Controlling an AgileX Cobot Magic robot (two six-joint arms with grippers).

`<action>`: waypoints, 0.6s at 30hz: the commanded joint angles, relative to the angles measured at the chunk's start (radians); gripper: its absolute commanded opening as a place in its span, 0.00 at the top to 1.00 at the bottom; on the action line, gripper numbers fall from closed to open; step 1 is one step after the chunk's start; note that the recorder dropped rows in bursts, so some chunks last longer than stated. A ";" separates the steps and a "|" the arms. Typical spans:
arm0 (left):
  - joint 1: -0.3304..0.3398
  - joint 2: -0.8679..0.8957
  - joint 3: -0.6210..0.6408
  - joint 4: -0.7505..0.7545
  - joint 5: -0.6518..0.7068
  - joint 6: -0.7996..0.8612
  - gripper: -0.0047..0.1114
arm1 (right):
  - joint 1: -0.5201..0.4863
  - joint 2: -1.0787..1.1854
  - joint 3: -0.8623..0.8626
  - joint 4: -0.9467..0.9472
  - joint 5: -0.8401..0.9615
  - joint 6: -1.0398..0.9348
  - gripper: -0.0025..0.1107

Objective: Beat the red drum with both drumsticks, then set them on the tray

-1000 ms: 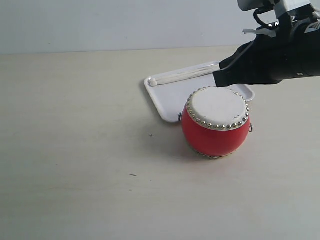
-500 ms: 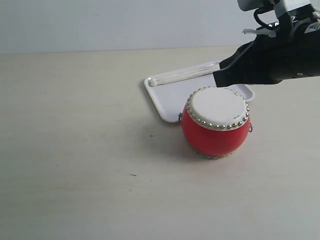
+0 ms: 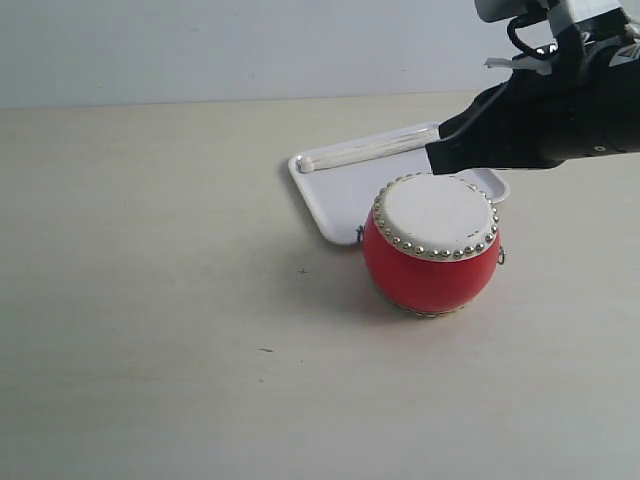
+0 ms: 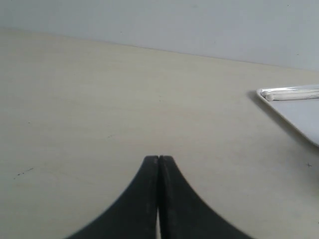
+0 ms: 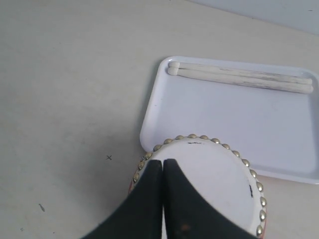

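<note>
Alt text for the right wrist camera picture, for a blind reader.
Two drumsticks lie side by side along one long rim of a white tray. The red drum stands beside the tray, the shut right gripper seen against its skin.

No text can be read; tiny dark marks on the red drum (image 5: 214, 172) skin are illegible.

Right arm (image 3: 560, 120), upper right: matte black shell — grey-white fittings, a looped black cable (image 3: 513, 38). Left gripper (image 4: 158, 158), right gripper (image 5: 163, 162): black, curved, tapering.
</note>
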 commanded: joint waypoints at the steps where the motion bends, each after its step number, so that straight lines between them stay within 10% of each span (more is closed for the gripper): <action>1: 0.002 -0.007 0.003 0.003 0.002 -0.001 0.96 | 0.000 -0.009 0.004 -0.002 -0.011 -0.002 0.98; 18: 0.002 -0.007 0.003 0.003 0.002 -0.001 0.96 | 0.000 -0.005 0.004 -0.005 -0.107 -0.027 0.98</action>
